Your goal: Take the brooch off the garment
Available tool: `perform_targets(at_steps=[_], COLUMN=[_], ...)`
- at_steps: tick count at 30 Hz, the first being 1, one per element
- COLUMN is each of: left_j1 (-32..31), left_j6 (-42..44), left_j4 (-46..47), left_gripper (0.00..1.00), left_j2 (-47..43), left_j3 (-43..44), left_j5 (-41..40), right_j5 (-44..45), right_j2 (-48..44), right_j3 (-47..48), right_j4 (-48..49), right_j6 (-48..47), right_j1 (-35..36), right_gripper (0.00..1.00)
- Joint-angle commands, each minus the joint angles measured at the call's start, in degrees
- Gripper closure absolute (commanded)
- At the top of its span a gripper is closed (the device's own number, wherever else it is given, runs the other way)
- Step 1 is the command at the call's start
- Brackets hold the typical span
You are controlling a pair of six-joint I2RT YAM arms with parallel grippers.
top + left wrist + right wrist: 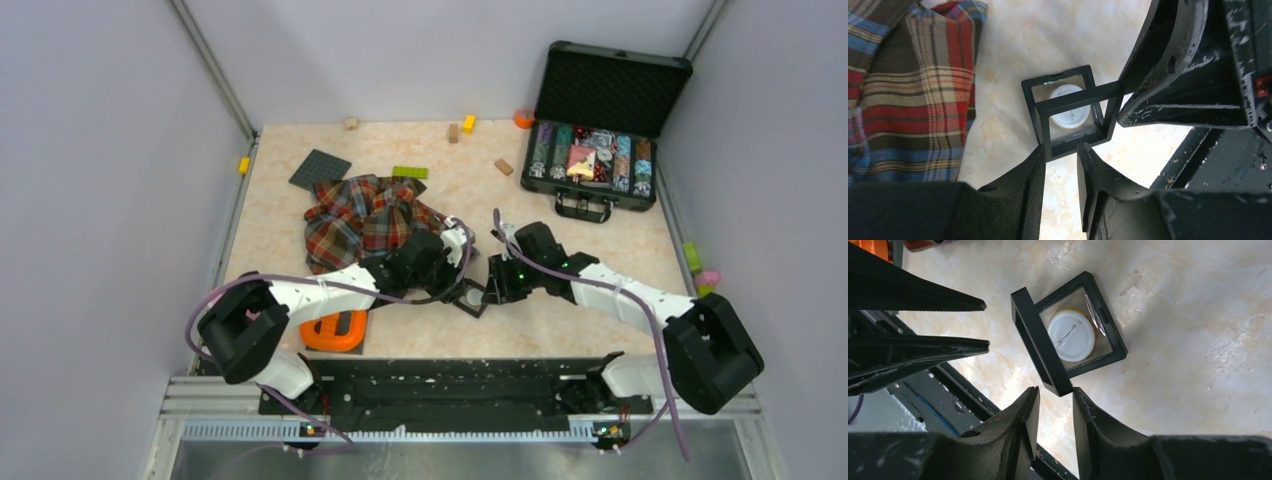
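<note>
The brooch (pixel 1070 112), a small whitish round disc, lies inside a small black square case (pixel 1073 145) on the table, apart from the plaid shirt (pixel 360 215). It also shows in the right wrist view (pixel 1071 336). The case's lid (pixel 1040 352) stands raised. My left gripper (pixel 1061 147) is open, its tips at the case's near corner, with the shirt (pixel 913 100) to its left. My right gripper (pixel 1055 392) is open with the lid's corner between its tips, touching one finger. Both grippers meet at the case (pixel 470 300) in the top view.
An orange object (pixel 335 330) lies by the left arm. An open poker chip case (pixel 600 150) stands at the back right. A dark grey plate (pixel 320 170), a green brick (pixel 409 172) and small blocks lie behind the shirt. The black front rail (pixel 440 385) runs below.
</note>
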Motion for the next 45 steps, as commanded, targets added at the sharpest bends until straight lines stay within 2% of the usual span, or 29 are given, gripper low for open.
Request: perform_targets(at_steps=[1, 10, 13, 19, 21, 23, 24, 25, 26, 28, 30, 31, 33, 35, 38, 40, 42, 43, 45], left_j1=[1.5, 2.22, 2.33, 5.23, 6.86, 8.87, 10.09, 11.22, 12.47, 14.54, 17.51, 18.88, 21.04, 25.11, 35.57, 38.82, 40.21, 40.97, 42.58], left_j6=[-1.89, -2.29, -2.49, -4.16, -4.38, -4.82, -5.12, -5.42, -5.53, -4.86, -3.39, -1.56, 3.26, 6.88, 6.44, 7.6, 10.91, 12.79, 16.13], left_j4=[4.25, 4.37, 4.38, 8.01, 8.31, 8.33, 7.92, 7.06, 5.96, 4.29, 3.7, 4.65, 9.92, 17.24, 22.51, 30.13, 42.97, 49.34, 55.65], left_gripper=[0.67, 0.68, 0.68, 0.6, 0.53, 0.43, 0.35, 0.21, 0.14, 0.12, 0.12, 0.11, 0.11, 0.1, 0.09, 0.09, 0.12, 0.14, 0.16], left_j2=[-1.04, 2.14, 0.61, -11.17, -15.73, -20.14, -22.02, -23.92, -25.63, -28.89, -31.77, -32.97, -34.64, -34.57, -30.86, -28.25, -25.3, -23.5, -19.58], left_j3=[1.92, 4.19, 3.4, -4.13, -6.66, -9.09, -10.13, -10.77, -11.28, -12.01, -12.45, -13.12, -15.57, -18.88, -22.43, -26.51, -31.93, -34.08, -35.15], left_j5=[-0.58, -0.15, -1.55, -8.45, -12.67, -17.2, -19.49, -21.99, -25.06, -32.63, -38.59, -41.3, -47.01, -48.91, -46.72, -44.36, -41.97, -38.99, -37.77], right_j5=[1.36, -0.36, 0.46, 14.13, 21.67, 28.87, 32.47, 35.94, 38.37, 44.61, 48.44, 50.87, 53.92, 51.87, 46.12, 39.2, 34.34, 33.11, 36.15], right_j2=[0.76, 2.96, 1.03, -10.82, -16.07, -20.2, -21.87, -23.76, -25.49, -28.95, -31.25, -31.54, -29.83, -25.73, -20.0, -16.35, -8.63, -4.6, 1.36], right_j3=[2.29, 0.87, 1.51, 2.21, 0.1, -2.85, -4.44, -6.27, -8.94, -14.95, -20.67, -23.28, -25.56, -23.99, -25.89, -29.5, -29.92, -28.41, -27.33], right_j4=[2.2, 4.75, 4.29, 5.02, 8.04, 12.15, 14.04, 17.28, 22.76, 33.41, 44.83, 50.18, 55.55, 53.05, 55.33, 65.03, 73.96, 74.97, 77.73], right_j6=[1.78, 2.71, 2.36, 0.73, 0.83, 0.42, -0.19, -2.23, -5.14, -9.64, -16.77, -19.77, -27.71, -28.15, -25.38, -21.37, -23.36, -24.24, -24.1], right_j1=[-1.18, -4.86, -4.85, -4.95, -4.95, -4.93, -4.95, -4.95, -4.91, -4.95, -4.95, -4.95, -6.17, -10.87, -19.14, -24.5, -25.65, -25.66, -25.63], right_gripper=[0.66, 0.63, 0.58, 0.46, 0.4, 0.35, 0.33, 0.32, 0.3, 0.21, 0.07, 0.05, 0.05, 0.04, 0.04, 0.05, 0.07, 0.07, 0.07])
